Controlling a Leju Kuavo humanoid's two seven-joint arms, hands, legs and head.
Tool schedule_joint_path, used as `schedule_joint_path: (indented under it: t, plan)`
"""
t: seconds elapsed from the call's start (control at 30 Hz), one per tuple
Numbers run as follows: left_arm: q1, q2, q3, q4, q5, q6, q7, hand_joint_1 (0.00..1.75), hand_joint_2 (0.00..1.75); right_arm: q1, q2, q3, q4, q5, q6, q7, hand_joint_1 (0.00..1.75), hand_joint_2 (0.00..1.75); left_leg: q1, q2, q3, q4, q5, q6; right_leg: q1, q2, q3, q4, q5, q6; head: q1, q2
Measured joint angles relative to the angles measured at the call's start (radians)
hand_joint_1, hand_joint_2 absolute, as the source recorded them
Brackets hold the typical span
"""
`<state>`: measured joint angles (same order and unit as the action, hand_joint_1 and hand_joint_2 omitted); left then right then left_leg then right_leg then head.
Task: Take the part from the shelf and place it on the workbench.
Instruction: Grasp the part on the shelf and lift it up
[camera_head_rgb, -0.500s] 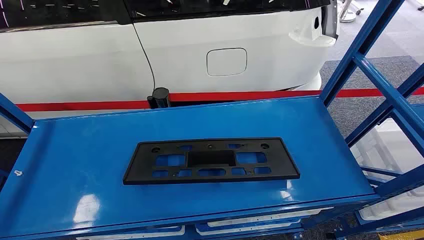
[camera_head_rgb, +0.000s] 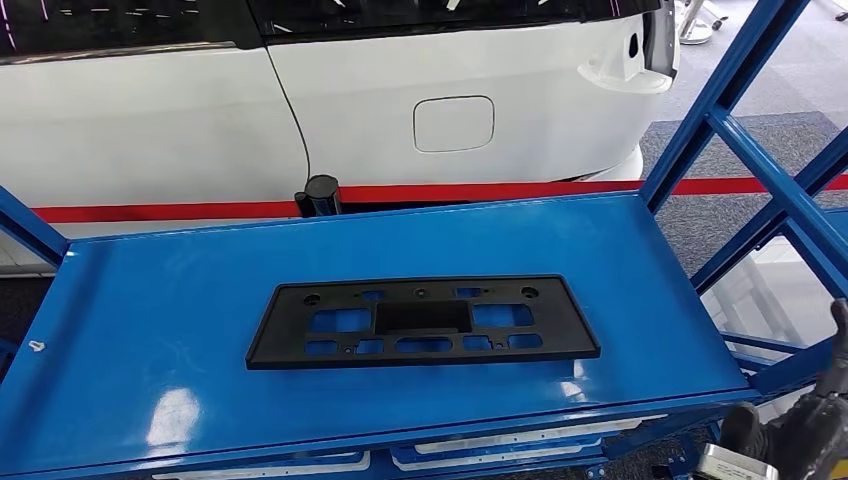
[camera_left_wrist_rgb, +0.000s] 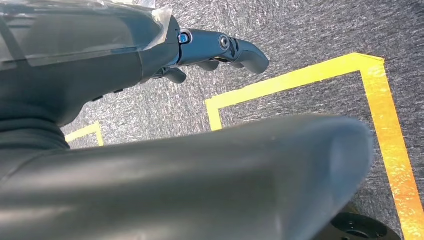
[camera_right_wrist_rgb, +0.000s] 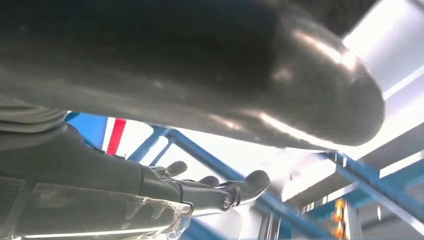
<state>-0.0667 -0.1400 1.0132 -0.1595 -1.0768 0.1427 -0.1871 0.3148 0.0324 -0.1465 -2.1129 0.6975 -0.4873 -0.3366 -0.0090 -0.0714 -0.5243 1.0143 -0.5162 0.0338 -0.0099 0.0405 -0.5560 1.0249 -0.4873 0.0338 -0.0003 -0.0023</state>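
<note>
Where the head view looks down on the blue shelf (camera_head_rgb: 150, 300), the part (camera_head_rgb: 420, 322) (a flat black rectangular frame with cut-out windows and small holes) lies flat near the middle of the top board, its long side running across the picture, with nothing touching it. Behind the shelf stands a white car (camera_head_rgb: 400, 90), with a red barrier belt running across in front of its lower side and a short black post (camera_head_rgb: 320, 193) between car and shelf. Blue diagonal struts (camera_head_rgb: 740, 130) rise at the shelf's right end. At the lower right corner the right hand (camera_head_rgb: 800, 430) shows dark and partly cut off by the picture's edge, beside and below the shelf's front corner, well apart from the part.

Left wrist view: the left hand (camera_left_wrist_rgb: 220, 50) hangs over grey carpet (camera_left_wrist_rgb: 300, 30) marked with yellow tape (camera_left_wrist_rgb: 300, 75); its fingers (camera_left_wrist_rgb: 250, 52) are stretched out and hold nothing (the thick thumb crosses the foreground, blurred).

Right wrist view: the right hand's fingers (camera_right_wrist_rgb: 250, 182) are extended and slightly parted, with nothing between them, against the blue struts and a bright background; the thumb is a blurred mass in the foreground.
</note>
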Motion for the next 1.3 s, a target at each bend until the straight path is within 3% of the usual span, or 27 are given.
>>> schedule_joint_path:
  t: [0.1, 0.5, 1.0, 1.3]
  plan:
    - [0.000, 0.000, 0.000, 0.000, -0.001, -0.006, 0.000, 0.00, 0.00, 0.005, -0.025, 0.030, 0.003, 0.036, 0.030, 0.022, 0.00, 1.75, 0.000, 0.000, 0.000, 0.000, 0.000, 0.000, 0.000, 0.000, 0.000, 0.000, 0.000, 0.000, 0.000, 0.000]
    - [-0.001, 0.000, -0.001, 0.000, -0.006, -0.010, 0.005, 0.00, 0.00, 0.003, -0.134, 0.183, 0.032, 0.280, 0.115, 0.100, 0.00, 1.75, 0.000, 0.000, 0.000, 0.000, 0.000, 0.000, 0.000, 0.000, 0.000, 0.000, 0.000, 0.000, 0.000, 0.000]
    - [-0.001, 0.000, 0.000, 0.000, -0.001, -0.007, 0.005, 0.00, 0.00, -0.041, -0.234, 0.337, 0.086, 0.317, 0.149, 0.123, 0.00, 1.75, 0.000, 0.000, 0.000, 0.000, 0.000, 0.000, 0.000, 0.000, 0.000, 0.000, 0.000, 0.000, 0.000, 0.000]
    - [-0.001, 0.000, 0.000, 0.000, -0.001, -0.007, 0.005, 0.00, 0.00, -0.065, -0.266, 0.387, 0.111, 0.288, 0.173, 0.125, 0.00, 1.75, 0.000, 0.000, 0.000, 0.000, 0.000, 0.000, 0.000, 0.000, 0.000, 0.000, 0.000, 0.000, 0.000, 0.000]
